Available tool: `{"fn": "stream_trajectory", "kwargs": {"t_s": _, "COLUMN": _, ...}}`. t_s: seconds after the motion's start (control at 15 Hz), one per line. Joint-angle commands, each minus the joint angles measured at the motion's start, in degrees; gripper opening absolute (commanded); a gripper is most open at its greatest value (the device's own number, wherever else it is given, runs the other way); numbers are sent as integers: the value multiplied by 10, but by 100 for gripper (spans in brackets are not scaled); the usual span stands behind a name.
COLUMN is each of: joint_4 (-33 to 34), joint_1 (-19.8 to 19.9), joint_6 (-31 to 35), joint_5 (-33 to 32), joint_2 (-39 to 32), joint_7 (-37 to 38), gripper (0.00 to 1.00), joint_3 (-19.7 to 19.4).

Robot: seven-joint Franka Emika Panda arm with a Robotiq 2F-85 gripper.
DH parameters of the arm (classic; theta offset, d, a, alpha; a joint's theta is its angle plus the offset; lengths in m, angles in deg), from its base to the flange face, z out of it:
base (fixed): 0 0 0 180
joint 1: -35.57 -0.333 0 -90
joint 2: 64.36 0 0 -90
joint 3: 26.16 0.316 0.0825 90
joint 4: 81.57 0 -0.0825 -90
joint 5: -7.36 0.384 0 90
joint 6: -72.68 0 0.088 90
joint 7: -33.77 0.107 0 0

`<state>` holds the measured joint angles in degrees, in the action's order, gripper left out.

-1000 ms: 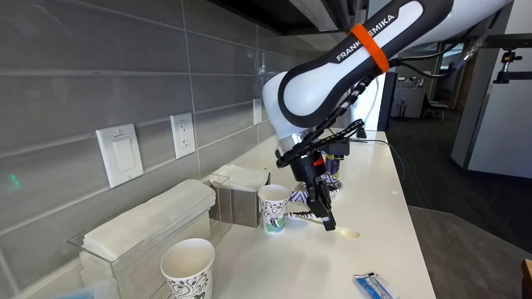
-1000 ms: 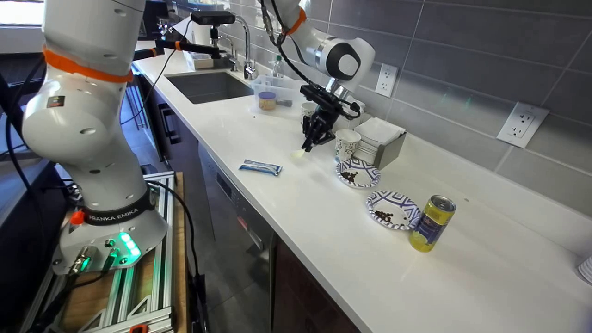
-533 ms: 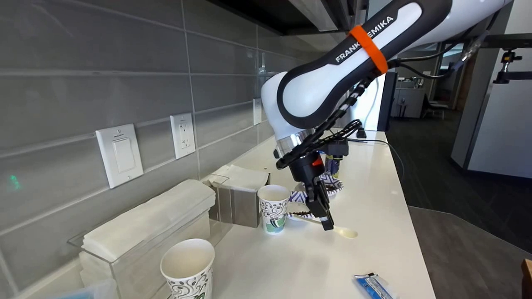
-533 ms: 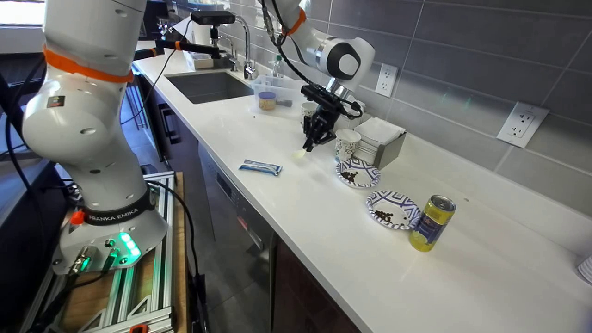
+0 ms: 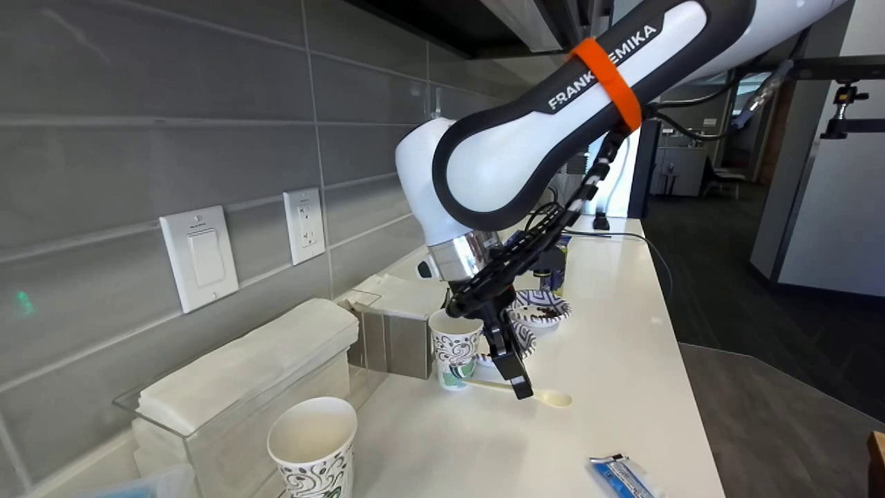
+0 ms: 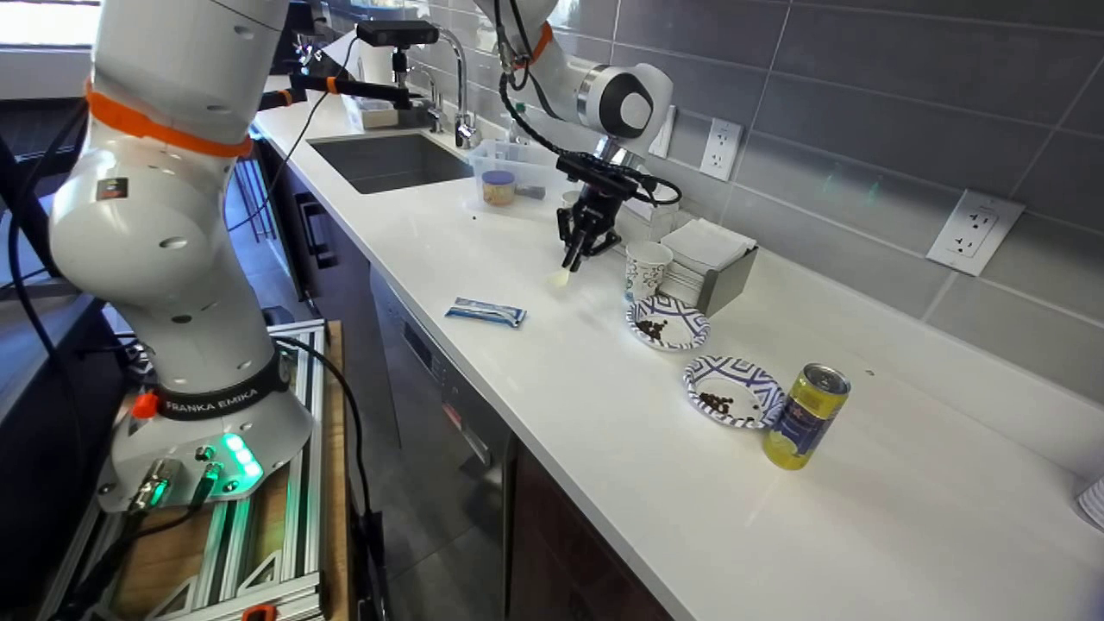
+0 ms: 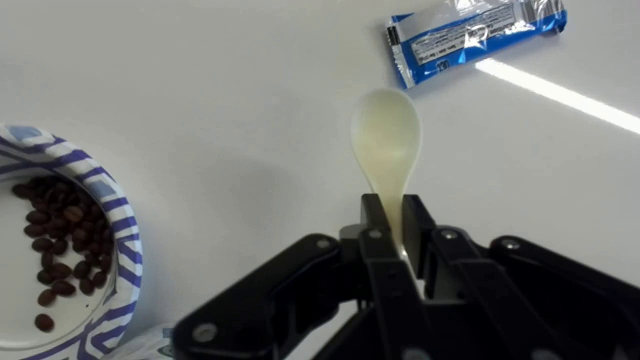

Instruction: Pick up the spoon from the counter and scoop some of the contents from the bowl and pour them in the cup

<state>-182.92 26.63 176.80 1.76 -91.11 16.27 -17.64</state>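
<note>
The gripper [image 7: 391, 206] is clamped on the handle of the spoon [image 7: 386, 131], whose tip points to the top of the wrist view, right of centre. Picking up looks done: the spoon seems raised off the counter [image 6: 604, 414], though the views do not settle that. Its tip carries nothing, and scooping and pouring both look done; the spoon is about to be put down.

The bowl [image 7: 121, 216] fills the left edge of the wrist view, dark beans [image 7: 58, 227] gathered along its right side. It is probably the one meant, though the second bowl [image 6: 742, 374], right of centre in an exterior view, holds dark bits too. The cup [image 5: 453, 346] stands upright near the middle of an exterior view; its floor is hidden, so whether anything is in it cannot be told.

That cup is the likeliest obstacle. It stands just beside the bowl, and the handle's end overlaps its foot in the frame; touching or apart cannot be told. Putting the spoon down could knock it. The packet [image 7: 475, 39] at upper right, the can [image 6: 806, 417] beside the second bowl, and the second cup [image 5: 314, 446] at lower left seem off the route.
</note>
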Motion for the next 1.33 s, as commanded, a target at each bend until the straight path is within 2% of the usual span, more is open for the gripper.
{"fn": "stream_trajectory", "kwargs": {"t_s": 0.0, "joint_4": 34, "joint_1": -6, "joint_6": -6, "joint_5": -40, "joint_2": -42, "joint_7": -27, "gripper": 4, "joint_3": 1}}
{"fn": "stream_trajectory", "kwargs": {"t_s": 0.73, "joint_4": 70, "joint_1": -17, "joint_6": 10, "joint_5": -78, "joint_2": -108, "joint_7": -51, "gripper": 4, "joint_3": 6}}
{"fn": "stream_trajectory", "kwargs": {"t_s": 0.8, "joint_4": 72, "joint_1": -20, "joint_6": 7, "joint_5": -84, "joint_2": -111, "joint_7": -50, "gripper": 39, "joint_3": 6}}
{"fn": "stream_trajectory", "kwargs": {"t_s": 0.87, "joint_4": 74, "joint_1": -22, "joint_6": 3, "joint_5": -86, "joint_2": -110, "joint_7": -51, "gripper": 40, "joint_3": 7}}
{"fn": "stream_trajectory", "kwargs": {"t_s": 0.93, "joint_4": 73, "joint_1": -26, "joint_6": 3, "joint_5": -91, "joint_2": -106, "joint_7": -47, "gripper": 45, "joint_3": 7}}
{"fn": "stream_trajectory", "kwargs": {"t_s": 1.13, "joint_4": 55, "joint_1": -33, "joint_6": 12, "joint_5": -90, "joint_2": -68, "joint_7": -34, "gripper": 69, "joint_3": 14}}
{"fn": "stream_trajectory", "kwargs": {"t_s": 1.27, "joint_4": 24, "joint_1": -33, "joint_6": 45, "joint_5": -81, "joint_2": -26, "joint_7": -15, "gripper": 82, "joint_3": 20}}
